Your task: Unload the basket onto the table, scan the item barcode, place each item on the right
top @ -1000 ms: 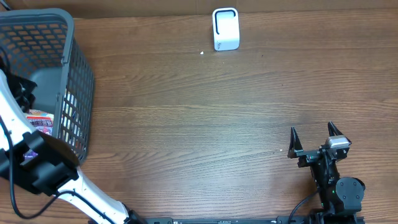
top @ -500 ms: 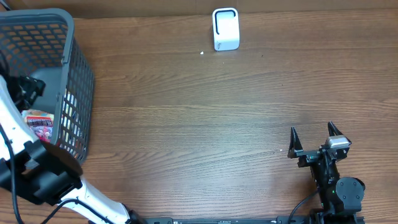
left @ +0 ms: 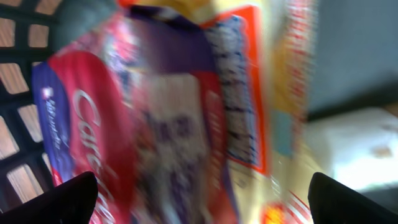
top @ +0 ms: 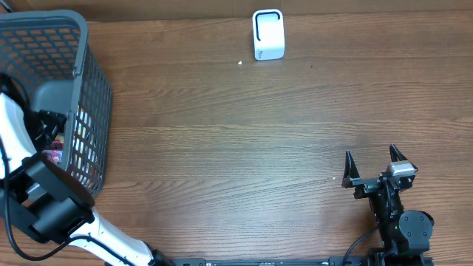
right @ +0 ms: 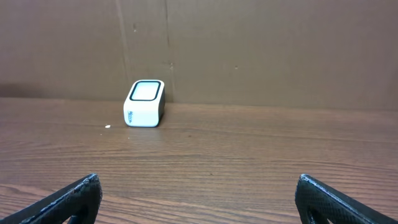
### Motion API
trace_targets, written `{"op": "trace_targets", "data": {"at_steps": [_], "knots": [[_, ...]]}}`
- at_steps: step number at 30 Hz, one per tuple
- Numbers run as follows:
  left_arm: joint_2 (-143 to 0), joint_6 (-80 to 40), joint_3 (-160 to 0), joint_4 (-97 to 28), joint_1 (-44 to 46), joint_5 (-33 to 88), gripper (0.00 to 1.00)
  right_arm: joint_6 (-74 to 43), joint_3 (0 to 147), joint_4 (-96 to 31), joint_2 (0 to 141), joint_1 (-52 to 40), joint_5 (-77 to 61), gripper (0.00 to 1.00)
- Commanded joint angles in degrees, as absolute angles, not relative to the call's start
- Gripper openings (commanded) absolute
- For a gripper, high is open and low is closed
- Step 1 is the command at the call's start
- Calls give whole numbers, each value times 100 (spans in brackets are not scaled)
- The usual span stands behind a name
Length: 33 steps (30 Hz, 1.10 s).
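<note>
Since a second ago the left arm (top: 13, 129) has shifted inside the basket (top: 92, 96) at the worktop's left edge, and the left fingers (left: 71, 202) have sprung wide. They hang over the packet (left: 155, 124), gripping nothing. Pick-up seems the step: next they must close on it, then carry it to the scanner (top: 267, 34) at the far edge. The right fingers (right: 74, 199) stand open. Only the left wrist view shows the packet's print, mostly too blurred to read.

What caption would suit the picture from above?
Left gripper reaches into the grey basket above a colourful packet; right gripper rests open; white scanner stands at the table's far edge.
</note>
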State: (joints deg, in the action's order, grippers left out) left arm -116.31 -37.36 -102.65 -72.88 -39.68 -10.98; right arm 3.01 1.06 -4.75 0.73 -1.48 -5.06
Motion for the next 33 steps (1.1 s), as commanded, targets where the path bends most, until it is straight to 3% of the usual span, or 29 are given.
{"op": "trace_targets", "data": {"at_steps": [1, 4, 5, 6, 7, 8, 9, 11, 20, 33], "knots": [[-11660, -3837, -9972, -7179, -4171, -1286, 100, 305, 47, -454, 16, -99, -454, 100], [-11660, -3835, -9738, -7035, -4254, -1280, 100, 305, 47, -454, 16, -99, -454, 100], [-11660, -3833, -9664, -6993, -4274, -1245, 95, 305, 47, -454, 16, -99, -454, 100], [-11660, -3833, -9603, -6949, -4276, -1232, 84, 305, 47, -454, 16, -99, -454, 100], [-11660, -3822, -9544, -6906, -4276, -1216, 64, 305, 47, -454, 16, -99, -454, 100], [-11660, -3802, -9509, -6884, -4274, -1214, 50, 305, 47, -454, 16, -99, -454, 100], [-11660, -3769, -9500, -6871, -4272, -1210, 26, 305, 47, -454, 16, -99, -454, 100], [-11657, -3767, -9504, -6871, -4272, -1175, 4, 305, 47, -454, 16, -99, -454, 100], [-11644, -3769, -10359, -7485, -4272, -930, 4, 305, 47, -454, 16, -99, -454, 100], [-11504, -3767, -14051, -9115, -4163, -545, 4, 305, 47, -454, 16, -99, -454, 100]]}}
